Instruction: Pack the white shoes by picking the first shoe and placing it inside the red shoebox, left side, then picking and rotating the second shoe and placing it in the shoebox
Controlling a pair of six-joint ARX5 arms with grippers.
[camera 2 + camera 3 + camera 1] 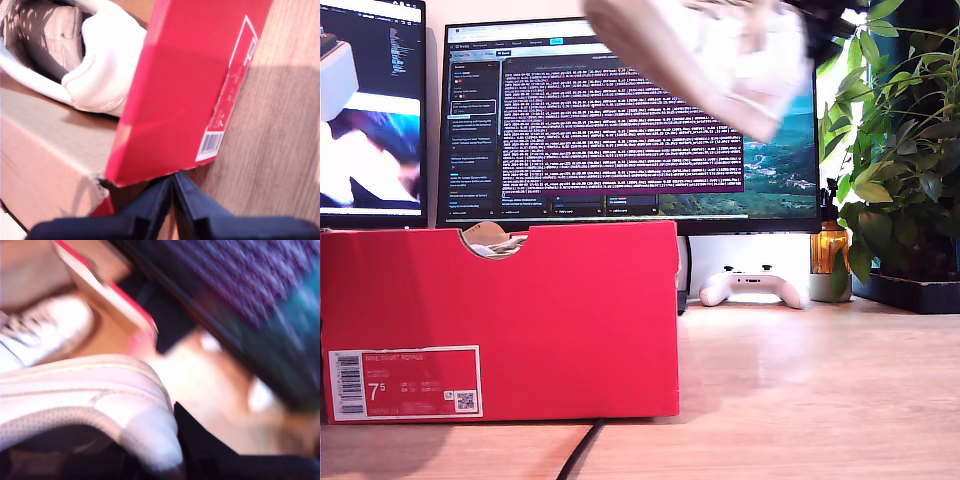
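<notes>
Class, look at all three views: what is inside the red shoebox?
One white shoe lies inside the red shoebox, on its brown floor. The exterior view shows only a sliver through the notch; the front wall hides the rest. The second shoe is in the air.

Bright warm light, heavy motion blur in second wrist view, raised shoe (720, 55) smeared

One white shoe (720, 60) airborne, another (95, 65) inside red shoebox (520, 320)

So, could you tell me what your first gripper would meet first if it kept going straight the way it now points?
Most likely the red shoebox: my first gripper, fingers together, points at its lower corner by the wooden table. Depth is unclear, so it might graze past onto the table.
</notes>
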